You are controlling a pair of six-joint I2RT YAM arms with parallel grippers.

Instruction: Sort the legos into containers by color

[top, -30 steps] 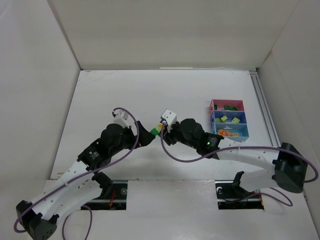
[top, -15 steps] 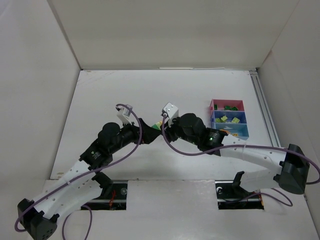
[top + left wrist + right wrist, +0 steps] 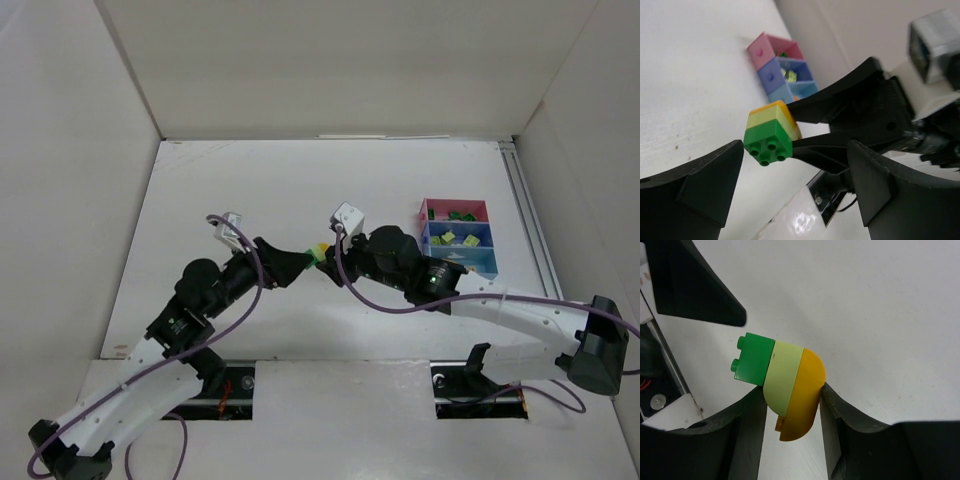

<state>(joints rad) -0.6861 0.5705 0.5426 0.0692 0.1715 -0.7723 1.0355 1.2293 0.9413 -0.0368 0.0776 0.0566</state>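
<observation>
Brick stack: 3 bricks pressed together, held in the air above the worktop, near its middle.
Look of the stack: a green brick with its studs facing out, a pale yellow-green brick in the middle, and a rounded orange piece at the far end.
Long axis: in the top view it runs roughly from 8 o'clock at the green end to 2 o'clock at the orange end.
Right end effector: closed on the orange and pale end of the stack, with a finger pressing each side.
Left end effector: wide open and holding nothing. Its 2 fingers stand either side of the green end, with a gap on each side.
Key relation: the free green end points at the left end effector, and the stack lies toward 2 o'clock from it in the top view. The left arm looks the only one placed to pull the green brick off.
Trays: the pink tray, dark blue tray and light blue tray sit in a joined row at 3 o'clock from the stack, well apart from it.
Sorted pieces: green in pink, pale yellow-green in dark blue, orange in light blue.
Step in hand: probably splitting the stack by colour.
</observation>
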